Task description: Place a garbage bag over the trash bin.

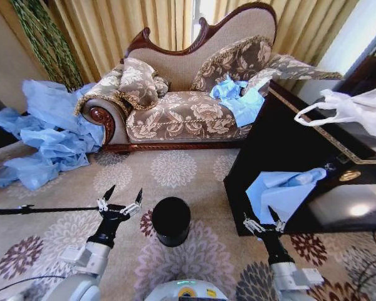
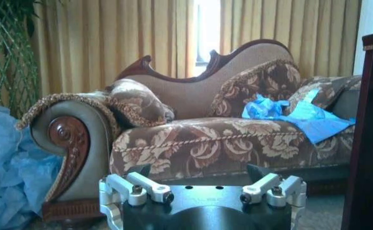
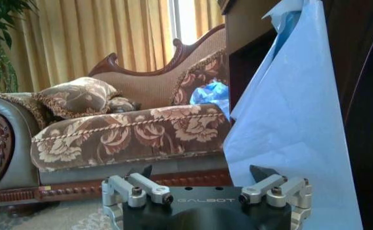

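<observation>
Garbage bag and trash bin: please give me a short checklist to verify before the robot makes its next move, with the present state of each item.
1. Trash bin upright on the carpet, mouth uncovered: ok.
2. Garbage bag within reach, hanging against the dark cabinet front: ok.
3. Right gripper open, right at the bag: ok.
4. Bag held by right gripper: not ok, nothing is between its fingers.
5. Left gripper open, beside the bin: ok.
6. Bag's opening findable: cannot tell.
</observation>
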